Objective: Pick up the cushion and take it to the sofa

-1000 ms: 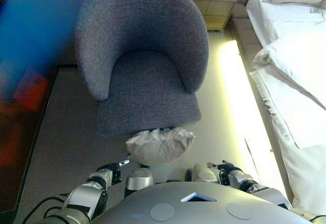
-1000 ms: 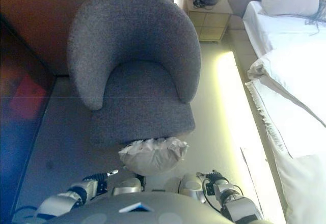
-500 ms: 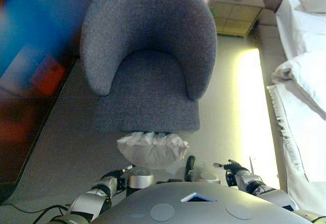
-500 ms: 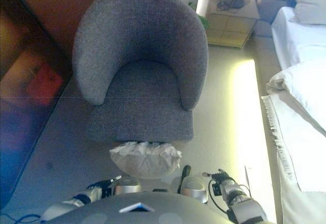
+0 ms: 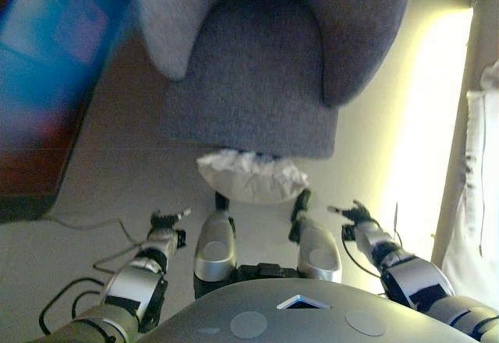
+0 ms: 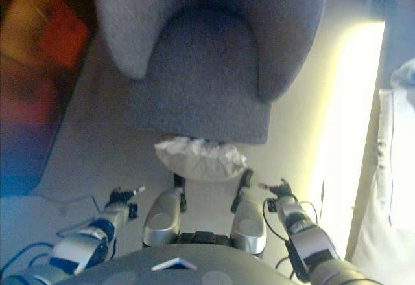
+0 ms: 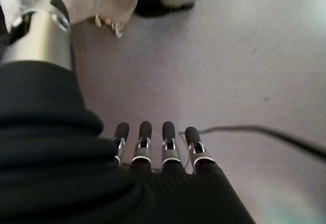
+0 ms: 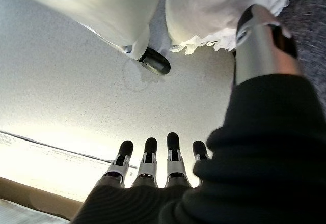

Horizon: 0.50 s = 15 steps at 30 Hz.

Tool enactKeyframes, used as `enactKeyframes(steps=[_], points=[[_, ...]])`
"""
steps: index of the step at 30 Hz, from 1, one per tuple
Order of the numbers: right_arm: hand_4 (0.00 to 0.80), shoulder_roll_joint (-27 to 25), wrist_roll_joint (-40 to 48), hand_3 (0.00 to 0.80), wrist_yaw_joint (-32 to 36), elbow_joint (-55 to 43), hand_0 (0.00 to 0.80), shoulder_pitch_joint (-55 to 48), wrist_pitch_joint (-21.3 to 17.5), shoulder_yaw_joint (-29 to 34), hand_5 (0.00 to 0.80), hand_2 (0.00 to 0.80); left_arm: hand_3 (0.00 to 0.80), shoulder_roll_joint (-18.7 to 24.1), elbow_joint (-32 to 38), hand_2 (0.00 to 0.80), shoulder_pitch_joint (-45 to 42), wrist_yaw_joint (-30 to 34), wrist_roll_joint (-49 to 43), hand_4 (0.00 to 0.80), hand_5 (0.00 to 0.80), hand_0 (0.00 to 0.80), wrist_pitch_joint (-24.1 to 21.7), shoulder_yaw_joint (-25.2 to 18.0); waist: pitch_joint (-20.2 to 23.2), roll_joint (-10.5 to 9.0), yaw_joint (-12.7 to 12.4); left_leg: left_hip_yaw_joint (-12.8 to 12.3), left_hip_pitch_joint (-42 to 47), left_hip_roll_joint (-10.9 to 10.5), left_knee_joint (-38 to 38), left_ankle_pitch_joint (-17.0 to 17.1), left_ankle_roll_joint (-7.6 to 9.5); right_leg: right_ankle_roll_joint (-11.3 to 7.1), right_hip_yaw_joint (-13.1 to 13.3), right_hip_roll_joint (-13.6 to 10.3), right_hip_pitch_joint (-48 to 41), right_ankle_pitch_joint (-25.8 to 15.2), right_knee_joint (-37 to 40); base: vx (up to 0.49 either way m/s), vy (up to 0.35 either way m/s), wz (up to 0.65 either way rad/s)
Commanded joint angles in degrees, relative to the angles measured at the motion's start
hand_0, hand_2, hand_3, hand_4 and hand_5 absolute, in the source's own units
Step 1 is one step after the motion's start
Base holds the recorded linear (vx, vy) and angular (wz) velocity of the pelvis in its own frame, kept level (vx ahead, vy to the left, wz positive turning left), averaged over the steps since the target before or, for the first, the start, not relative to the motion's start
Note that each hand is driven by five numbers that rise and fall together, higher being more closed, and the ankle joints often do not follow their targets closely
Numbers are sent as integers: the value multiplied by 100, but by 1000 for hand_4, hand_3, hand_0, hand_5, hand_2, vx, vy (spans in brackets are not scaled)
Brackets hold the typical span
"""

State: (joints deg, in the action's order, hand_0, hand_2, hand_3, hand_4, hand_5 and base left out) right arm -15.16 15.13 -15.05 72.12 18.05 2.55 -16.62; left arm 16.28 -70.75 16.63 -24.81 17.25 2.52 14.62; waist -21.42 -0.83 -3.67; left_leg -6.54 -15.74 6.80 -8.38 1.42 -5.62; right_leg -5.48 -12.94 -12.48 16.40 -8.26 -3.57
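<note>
A white ruffled cushion [image 5: 251, 176] lies on the floor against the front of a grey tub armchair [image 5: 265, 70]; it also shows in the right eye view [image 6: 199, 157]. My left hand [image 5: 166, 221] hangs low to the cushion's left, open and empty, its fingers [image 7: 145, 132] straight over bare floor. My right hand [image 5: 351, 213] hangs low to the cushion's right, open and empty, its fingers [image 8: 152, 147] straight. The cushion's frilled edge shows in the right wrist view [image 8: 214, 10] and in the left wrist view [image 7: 109, 5]. Neither hand touches it.
A dark cabinet with a glossy front [image 5: 47, 86] stands on the left. White bedding [image 5: 483, 148] hangs at the right edge, with a bright strip of floor [image 5: 425, 125] beside it.
The camera has tilted down and moved closer: the chair fills the top and the cushion sits higher in view. Both hands now show further out on either side of the cushion.
</note>
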Motion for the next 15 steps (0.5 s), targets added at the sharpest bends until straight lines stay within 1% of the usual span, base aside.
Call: enactKeyframes(steps=[1, 4, 6, 8, 10, 14, 15], points=[[0, -170, 248, 0, -276, -301, 0, 279, -111, -160, 0, 0, 0, 36, 49, 0, 319, -332, 174, 0, 0, 0, -345, 162, -317, 135, 122, -112, -412, -63, 50, 143, 88, -424, 317, -451, -128, 423, -220, -136, 122, -4], [0, -224, 233, 0, -333, -345, 0, 467, -97, -135, 0, 0, 0, -10, 148, 0, 525, -353, 177, 0, 0, 0, -521, 288, -531, 171, 160, -115, -638, -187, -8, 138, 122, -449, 371, -526, 79, 339, -196, -99, 93, -3], [0, -200, 118, 0, -455, -332, 0, 709, -35, -190, 0, 0, 0, -142, 225, 0, 736, -406, 93, 0, 0, 0, -600, 439, -698, 236, 200, -101, -852, -271, -60, 179, 126, -460, 427, -582, 291, 279, -215, -112, 102, -3], [0, -203, 151, 0, -552, -366, 0, 838, -58, -242, 0, 0, 0, -194, 331, 0, 894, -461, 122, 0, 0, 0, -608, 571, -836, 264, 227, -94, -996, -291, -103, 194, 122, -462, 458, -612, 453, 236, -247, -84, 32, -3], [0, -232, 224, 0, -659, -470, 0, 974, -35, -297, 0, 0, 0, -229, 476, 0, 1046, -553, 215, 0, 0, 0, -720, 700, -838, 281, 275, -61, -1358, -303, -191, 214, 105, -453, 506, -624, 819, 193, -313, -58, -10, -1], [0, -414, 140, 0, -711, -578, 0, 1260, 12, -362, 0, 0, 0, -239, 717, 0, 1318, -600, 210, 0, 0, 0, -929, 779, -838, 352, 340, 10, -2078, -321, -449, 238, 105, -416, 567, -573, 1634, 223, -668, -37, 9, -2], [0, -488, 153, 0, -654, -608, 0, 1336, -145, -377, 0, 0, 0, -219, 758, 0, 1396, -579, 195, 0, 0, 0, -992, 799, -838, 381, 357, 31, -2251, -341, -502, 240, 107, -417, 583, -573, 1835, 211, -724, -30, 40, 1]])
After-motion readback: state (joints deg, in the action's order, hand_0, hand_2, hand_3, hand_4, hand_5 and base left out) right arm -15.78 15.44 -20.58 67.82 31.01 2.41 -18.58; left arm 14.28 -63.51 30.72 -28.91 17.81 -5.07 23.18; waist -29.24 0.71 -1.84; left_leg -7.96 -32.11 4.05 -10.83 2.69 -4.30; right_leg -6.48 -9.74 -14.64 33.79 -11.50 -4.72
